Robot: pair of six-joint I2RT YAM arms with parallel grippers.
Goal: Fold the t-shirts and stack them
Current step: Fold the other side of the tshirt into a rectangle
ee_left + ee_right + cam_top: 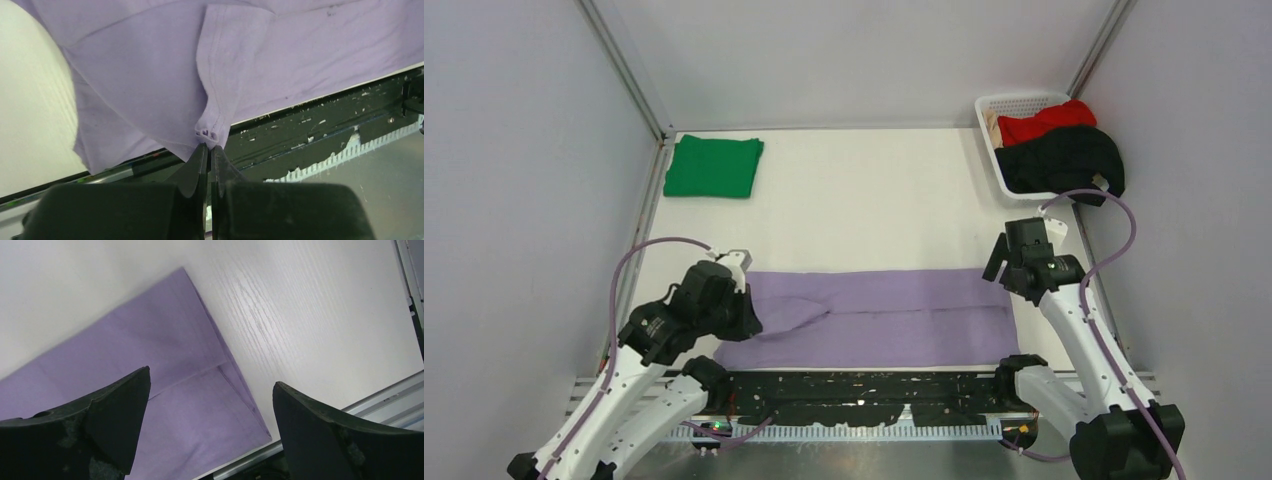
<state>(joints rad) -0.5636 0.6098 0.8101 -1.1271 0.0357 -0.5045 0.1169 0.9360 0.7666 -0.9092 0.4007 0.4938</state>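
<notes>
Light lavender fabric t-shirt (894, 315): half-folded band, long axis left-to-right, running from the left gripper (209, 147) to beneath the right gripper (211, 377). Bright green fabric t-shirt (714, 166): folded, well beyond left jaws. Black t-shirt (1064, 160) and red t-shirt (1044, 122): heaped in white lattice basket (1014, 103) beyond right jaws, outstanding. Left jaws pinch a bunched lavender edge; right jaws wide, empty.

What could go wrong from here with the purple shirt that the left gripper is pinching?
The left gripper is shut on only a small bunch of the purple shirt at a seam; the cloth may slip out when pulled.
The right gripper hangs open above the shirt's other end, so a pull could drag the whole shirt and spoil its long fold.
The shirt lies at the near edge of the table; it could slide off.
</notes>
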